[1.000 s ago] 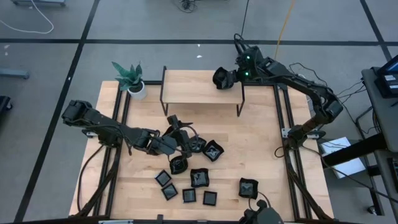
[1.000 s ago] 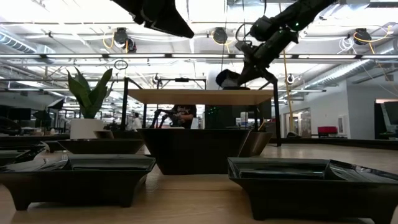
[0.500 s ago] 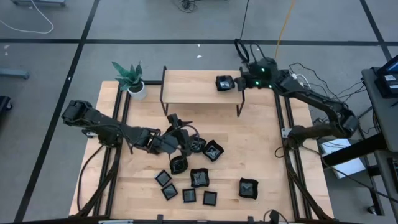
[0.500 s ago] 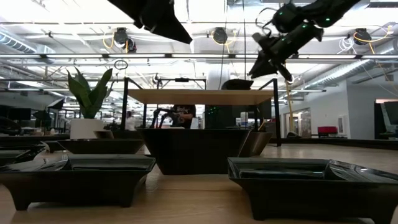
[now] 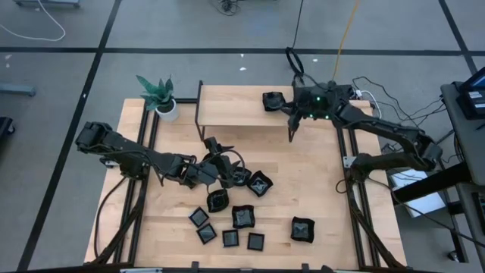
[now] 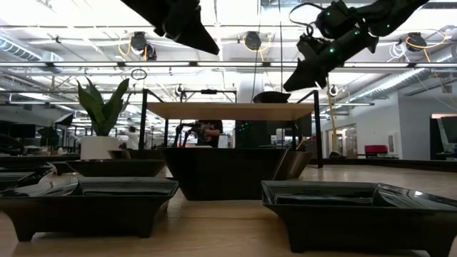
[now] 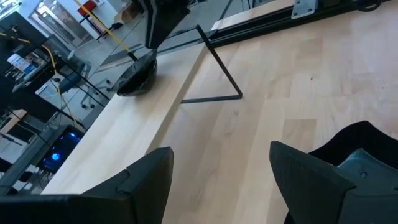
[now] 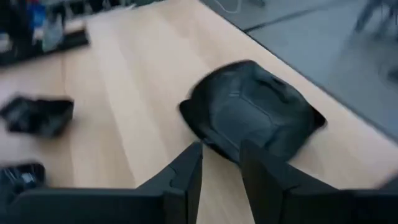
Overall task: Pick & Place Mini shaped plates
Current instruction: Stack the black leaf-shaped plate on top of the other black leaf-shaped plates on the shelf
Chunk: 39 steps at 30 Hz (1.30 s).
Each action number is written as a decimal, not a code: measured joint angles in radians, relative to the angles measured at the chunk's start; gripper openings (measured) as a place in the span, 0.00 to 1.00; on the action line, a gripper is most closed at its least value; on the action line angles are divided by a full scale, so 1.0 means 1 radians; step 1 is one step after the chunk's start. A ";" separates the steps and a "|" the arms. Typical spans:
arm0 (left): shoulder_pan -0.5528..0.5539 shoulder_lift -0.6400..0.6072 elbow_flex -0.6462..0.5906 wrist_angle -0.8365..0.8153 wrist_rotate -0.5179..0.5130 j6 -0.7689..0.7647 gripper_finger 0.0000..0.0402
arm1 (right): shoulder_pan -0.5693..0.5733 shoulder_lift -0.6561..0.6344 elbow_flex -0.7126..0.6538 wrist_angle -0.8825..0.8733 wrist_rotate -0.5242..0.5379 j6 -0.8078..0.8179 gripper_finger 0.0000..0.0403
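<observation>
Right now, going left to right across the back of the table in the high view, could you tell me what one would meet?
Potted plant → raised wooden shelf → mini plate on the shelf → right gripper, just clear of that plate.

**Where my four cameras sit**

The overhead cam hangs above me and looks straight down, far enough off to fit the whole worktop [image 5: 318,189], both my arms and the floor around. The low cam sits right at worktop height, facing level across into the room behind, with the nearest plates [image 6: 357,207] huge in front. Each wrist cam rides on an arm and peers forward past my own jaws, close to the surface. The raised shelf [image 5: 246,106] shows in the overhead and low views, and the dish on the shelf [image 8: 252,112] also turns up in both wrist cams.
</observation>
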 joint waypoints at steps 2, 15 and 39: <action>0.000 0.000 0.000 0.000 0.001 -0.007 0.67 | 0.028 -0.008 0.000 0.003 0.052 -0.078 0.24; 0.000 0.000 0.000 0.002 0.026 -0.065 0.67 | 0.101 0.003 0.002 -0.094 0.225 -0.449 0.25; 0.000 0.000 0.000 -0.001 0.057 -0.073 0.67 | 0.108 0.164 0.178 -0.204 0.282 -0.590 0.25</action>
